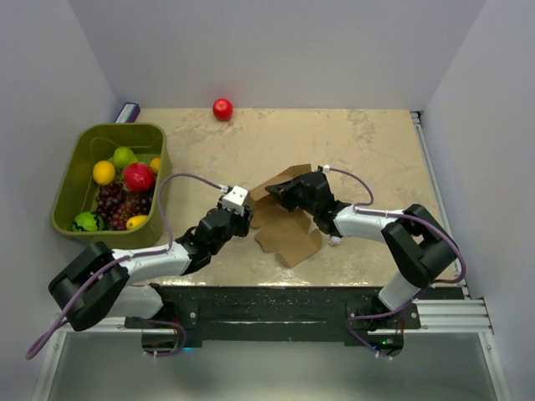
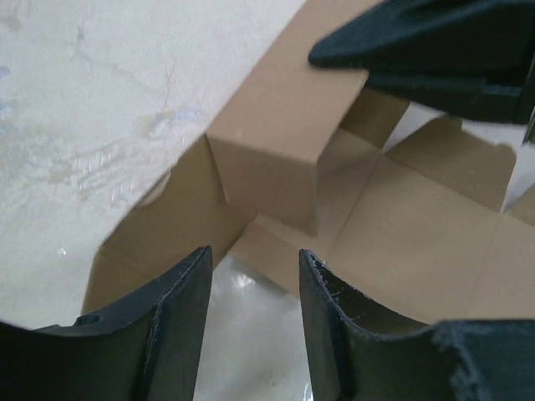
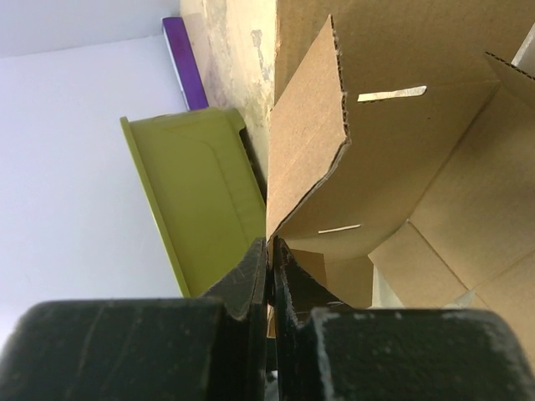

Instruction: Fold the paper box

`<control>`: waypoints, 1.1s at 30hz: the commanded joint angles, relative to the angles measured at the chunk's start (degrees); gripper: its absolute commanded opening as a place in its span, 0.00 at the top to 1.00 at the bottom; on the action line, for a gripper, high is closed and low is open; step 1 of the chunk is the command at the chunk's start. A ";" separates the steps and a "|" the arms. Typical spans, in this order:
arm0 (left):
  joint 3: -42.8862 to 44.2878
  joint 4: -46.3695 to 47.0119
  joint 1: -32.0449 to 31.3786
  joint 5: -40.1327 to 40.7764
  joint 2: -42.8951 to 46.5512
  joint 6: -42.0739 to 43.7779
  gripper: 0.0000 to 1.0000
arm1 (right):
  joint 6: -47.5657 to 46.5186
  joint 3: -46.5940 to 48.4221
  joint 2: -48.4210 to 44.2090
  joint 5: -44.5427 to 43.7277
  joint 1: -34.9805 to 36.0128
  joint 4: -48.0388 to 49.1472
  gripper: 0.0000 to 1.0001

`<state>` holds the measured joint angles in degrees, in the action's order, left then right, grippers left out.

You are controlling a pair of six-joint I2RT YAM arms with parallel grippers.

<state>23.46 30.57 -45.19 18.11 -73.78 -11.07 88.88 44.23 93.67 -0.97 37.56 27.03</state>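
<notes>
**Box** (image 1: 288, 234): brown cardboard, partly folded. It lies mid-table, just in front of the arms and between the two grippers. Most panels lie flat on the table (image 1: 368, 142). At the far-left side one flap (image 3: 305, 134) stands raised. The left wrist view shows a short upright wall meeting it at a corner. Narrow slots show in the raised panels.

**Right gripper** (image 3: 269, 251): fingers pressed together on the lower edge of the flap, apparently pinching it upright, though the contact itself is partly hidden.

**Left gripper** (image 2: 251, 263): fingers spread with nothing between them. It sits low over the table just beside the box's near-left edge, aimed at the upright corner.

**Step in hand (judged):** raising the side walls. Progress looks early to midway, as most panels lie flat.

**Next move (judged):** the left gripper takes or nudges the neighbouring wall in against the held flap while the right steadies it. This calls for a light, square approach so the sheet does not slide or the crease buckle.

**Bin** (image 1: 117, 128): green, well apart to the left, holding fruit (image 1: 138, 177).

**Red ball** (image 1: 222, 109): at the table's far edge.
</notes>
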 commanded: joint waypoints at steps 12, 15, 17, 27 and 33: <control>-1.94 3.10 -0.95 3.77 -7.51 -4.04 0.67 | -0.55 -0.63 -2.52 -0.87 0.32 0.40 0.97; 0.44 0.64 -0.95 6.06 -11.55 -5.54 0.70 | -0.64 -0.72 -2.61 -0.96 0.32 0.40 0.97; 0.88 1.51 -0.95 5.54 -12.96 -6.07 0.70 | -0.81 -0.72 -2.88 -0.96 0.32 0.31 0.97; 4.04 8.71 -1.74 2.63 -18.50 -7.56 0.71 | -0.46 -1.07 -2.44 -0.79 0.32 0.83 0.97; 6.76 11.18 -2.10 3.95 -21.05 -8.53 0.74 | -0.55 -1.07 -2.35 -0.70 0.32 0.66 0.98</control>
<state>26.98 36.23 -46.98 20.58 -93.27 -17.89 88.88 43.68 93.19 -0.95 37.56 26.98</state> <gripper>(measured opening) 0.270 0.043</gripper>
